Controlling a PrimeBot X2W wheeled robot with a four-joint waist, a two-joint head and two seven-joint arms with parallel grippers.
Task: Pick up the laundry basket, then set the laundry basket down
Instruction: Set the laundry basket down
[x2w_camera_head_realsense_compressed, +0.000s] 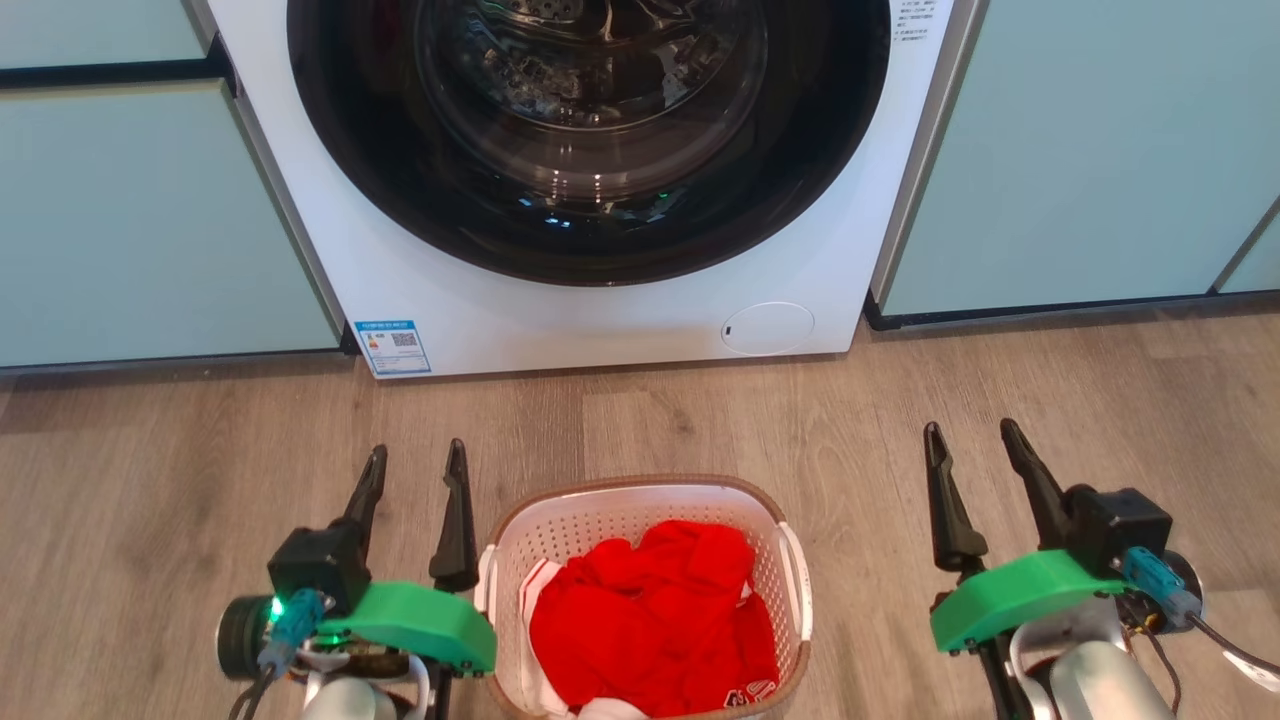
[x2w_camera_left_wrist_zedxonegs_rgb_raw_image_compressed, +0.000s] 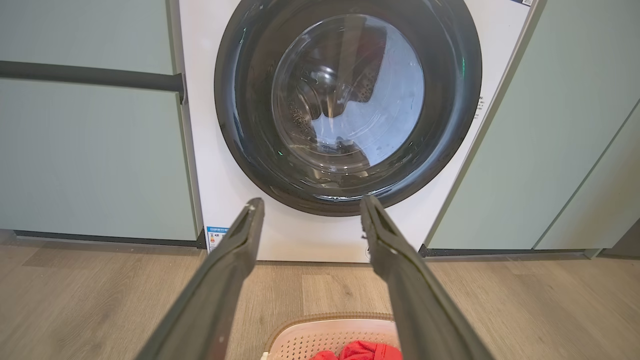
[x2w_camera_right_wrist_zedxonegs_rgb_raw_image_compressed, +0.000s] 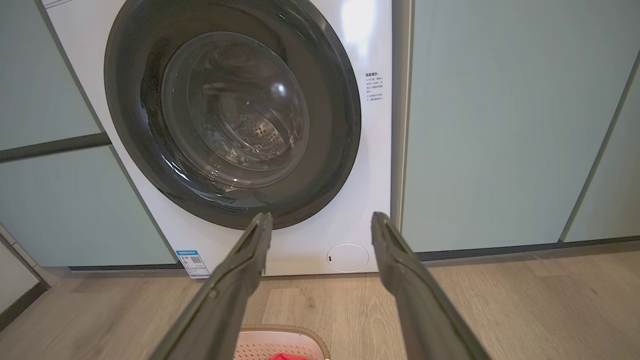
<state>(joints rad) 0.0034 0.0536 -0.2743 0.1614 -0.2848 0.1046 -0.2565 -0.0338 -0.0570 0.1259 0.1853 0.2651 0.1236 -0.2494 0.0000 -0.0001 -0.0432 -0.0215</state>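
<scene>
The laundry basket (x2w_camera_head_realsense_compressed: 600, 525) is white and perforated with a brown rim. It stands on the wood floor at the bottom centre of the head view, with red clothing (x2w_camera_head_realsense_compressed: 655, 615) inside. My left gripper (x2w_camera_head_realsense_compressed: 415, 462) is open just left of the basket, its inner finger close to the white side handle (x2w_camera_head_realsense_compressed: 487, 580). My right gripper (x2w_camera_head_realsense_compressed: 975, 438) is open some way to the basket's right, apart from it. The basket's far rim (x2w_camera_left_wrist_zedxonegs_rgb_raw_image_compressed: 330, 320) peeks in between the left fingers, and a bit of the rim (x2w_camera_right_wrist_zedxonegs_rgb_raw_image_compressed: 285, 332) lies low in the right wrist view.
A white washing machine (x2w_camera_head_realsense_compressed: 600, 320) with a dark round glass door (x2w_camera_head_realsense_compressed: 590, 130) stands straight ahead, its door shut. Pale green cabinets (x2w_camera_head_realsense_compressed: 150, 220) flank it on both sides. Bare wood floor (x2w_camera_head_realsense_compressed: 700, 410) lies between the machine and the basket.
</scene>
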